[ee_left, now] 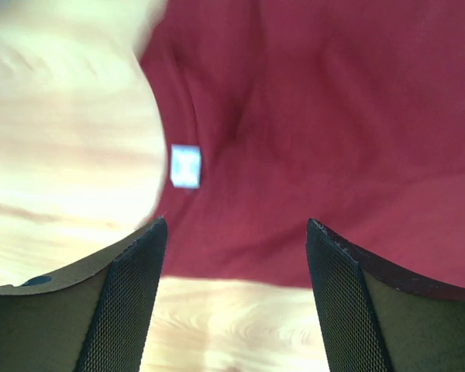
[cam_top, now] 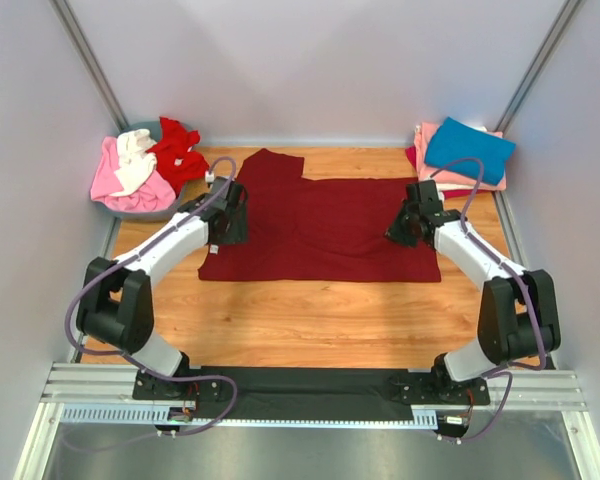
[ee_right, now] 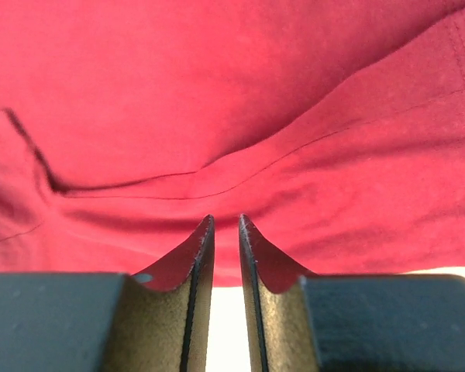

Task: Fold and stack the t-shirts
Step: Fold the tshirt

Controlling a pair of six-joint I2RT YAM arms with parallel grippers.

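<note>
Task thing: the maroon t-shirt (cam_top: pixel 320 225) lies spread flat at the middle of the desk (cam_top: pixel 310 320), with one part jutting toward the far left.
Left fingers (ee_left: pixel 132 287): wide apart and empty, hovering over the shirt's left edge near its white tag (ee_left: pixel 186 166).
Right fingers (ee_right: pixel 198 263): parted by only a slim gap, with no cloth between them, above the shirt's right part.
Unfolded pile: pink, white and red shirts (cam_top: pixel 140 165) are heaped at the far left.
Finished stack: a teal-blue shirt (cam_top: pixel 468 150) sits on top of a pink one (cam_top: pixel 427 140) at the far right.
Step in hand: probably between folds of the maroon shirt, with neither arm holding cloth.
Next move: each arm likely needs to pinch its own side edge cleanly. Both should then lift together and carry the cloth over evenly so it does not bunch.
</note>
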